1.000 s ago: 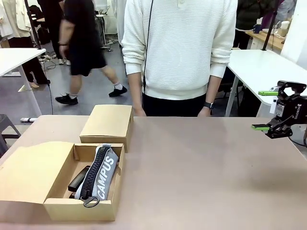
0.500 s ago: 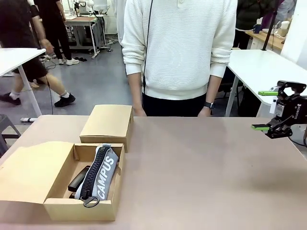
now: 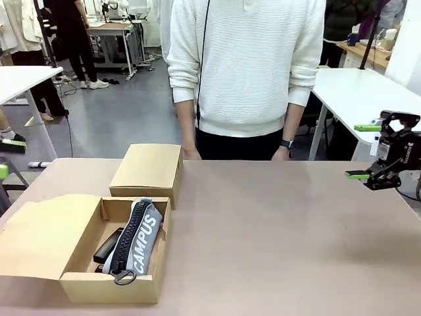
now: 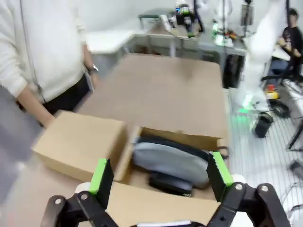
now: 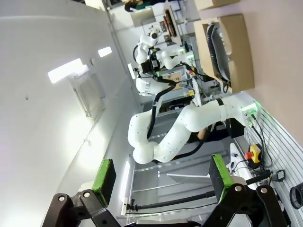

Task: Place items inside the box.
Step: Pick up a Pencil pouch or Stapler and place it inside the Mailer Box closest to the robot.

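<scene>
No shift in right arm or cartons since earlier; only left arm and background walkers move. Wide brown cardboard box, flap open, near left on tabletop, holds grey zippered "CAMPUS" pouch beside black stapler. Left pincer hovers at left edge, jaws apart. Right pincer at right edge, jaws apart, empty. Smaller closed cardboard box behind.

The right gripper hangs at the far right above the table edge, jaws spread wide and empty, fingers pointing leftward. The left gripper is likewise wide open, green pads apart, holding nothing.
</scene>
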Tool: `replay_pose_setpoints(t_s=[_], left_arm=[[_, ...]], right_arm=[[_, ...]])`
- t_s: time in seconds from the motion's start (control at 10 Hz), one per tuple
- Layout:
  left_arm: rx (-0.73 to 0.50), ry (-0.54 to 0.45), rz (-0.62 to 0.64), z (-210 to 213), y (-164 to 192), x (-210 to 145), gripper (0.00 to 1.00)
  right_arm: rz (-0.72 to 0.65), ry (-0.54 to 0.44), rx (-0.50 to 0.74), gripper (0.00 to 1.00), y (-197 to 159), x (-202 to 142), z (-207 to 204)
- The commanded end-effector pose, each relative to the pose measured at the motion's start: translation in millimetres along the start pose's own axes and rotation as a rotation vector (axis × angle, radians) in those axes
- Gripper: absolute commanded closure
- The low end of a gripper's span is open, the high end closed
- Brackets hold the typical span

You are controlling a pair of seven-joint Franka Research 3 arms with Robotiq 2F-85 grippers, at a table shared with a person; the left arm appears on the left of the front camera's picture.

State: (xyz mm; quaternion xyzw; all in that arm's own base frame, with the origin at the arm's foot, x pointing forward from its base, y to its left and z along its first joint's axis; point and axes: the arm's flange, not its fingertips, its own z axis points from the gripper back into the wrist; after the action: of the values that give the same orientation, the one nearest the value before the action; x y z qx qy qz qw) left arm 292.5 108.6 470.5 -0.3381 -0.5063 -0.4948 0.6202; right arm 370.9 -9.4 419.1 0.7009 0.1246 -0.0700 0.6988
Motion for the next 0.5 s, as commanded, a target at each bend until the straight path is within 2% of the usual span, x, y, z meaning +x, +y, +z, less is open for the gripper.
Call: replay_pose_setpoints(t_s=[0.0, 0.1, 0.4], left_arm=[[0.130, -0.212, -0.502, -29.1, -35.8, -47.2, 0.00], [0.000, 0.000, 0.000, 0.0, 0.0, 0.0, 0.00], [0.000, 0.000, 0.000, 0.0, 0.0, 0.0, 0.00]], right_arm=[[-0.008, 0.012, -0.008, 0.00, 5.0, -2.3, 3.0], [-0.008, 0.012, -0.008, 0.00, 5.0, -2.3, 3.0], [-0.008, 0.012, -0.008, 0.00, 5.0, -2.3, 3.0]])
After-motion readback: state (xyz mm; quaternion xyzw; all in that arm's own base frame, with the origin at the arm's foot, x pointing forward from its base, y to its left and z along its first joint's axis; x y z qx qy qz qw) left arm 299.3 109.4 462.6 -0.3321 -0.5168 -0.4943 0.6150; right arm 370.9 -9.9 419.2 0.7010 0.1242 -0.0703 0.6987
